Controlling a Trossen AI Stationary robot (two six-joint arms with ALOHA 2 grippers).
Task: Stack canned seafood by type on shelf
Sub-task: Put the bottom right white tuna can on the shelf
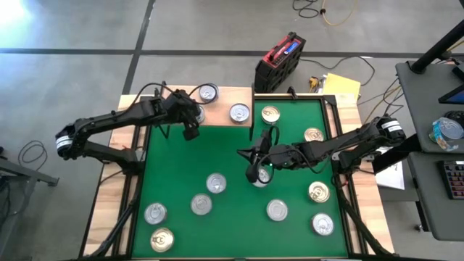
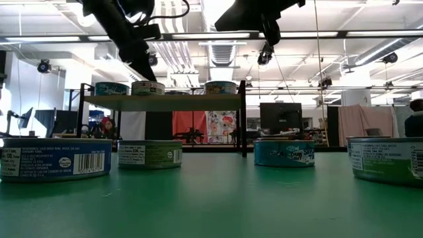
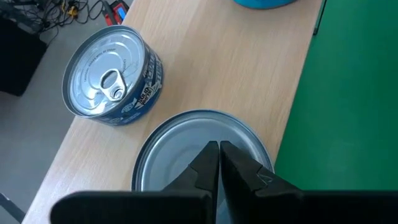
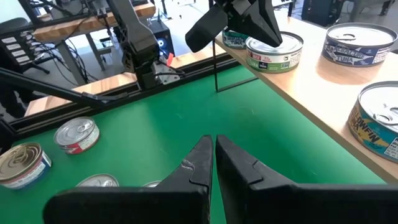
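The left gripper (image 1: 191, 133) hangs at the near edge of the shelf (image 1: 221, 98), fingers (image 3: 208, 163) pressed together and holding nothing, their tips just above a silver-topped tin (image 3: 202, 158) that sits close to the shelf's near edge. Far of it on the board stands a blue-sided tin (image 1: 208, 92), and further right a third tin (image 1: 240, 112) near the shelf's right end. The board takes up the far left corner of the green mat (image 1: 232, 159), its right end meeting a thin black leg (image 1: 251, 130).

On the mat's near left lie four tins: a gold-topped one (image 1: 162, 239) at the near edge, three silver ones (image 1: 155, 213) (image 1: 201, 204) (image 1: 216, 183) stepping toward the middle. Open green lies between these and the shelf.

The right gripper (image 1: 255, 154) hovers over the mat's middle, fingers (image 4: 199, 165) closed and empty, with one tin (image 1: 261, 175) just near of it. Right of that, gold-topped tins (image 1: 270, 114) (image 1: 313, 135) sit toward the far right corner, another (image 1: 318, 191) by the right edge, and two silver tins (image 1: 277, 209) (image 1: 322, 224) lie near right, all well apart.
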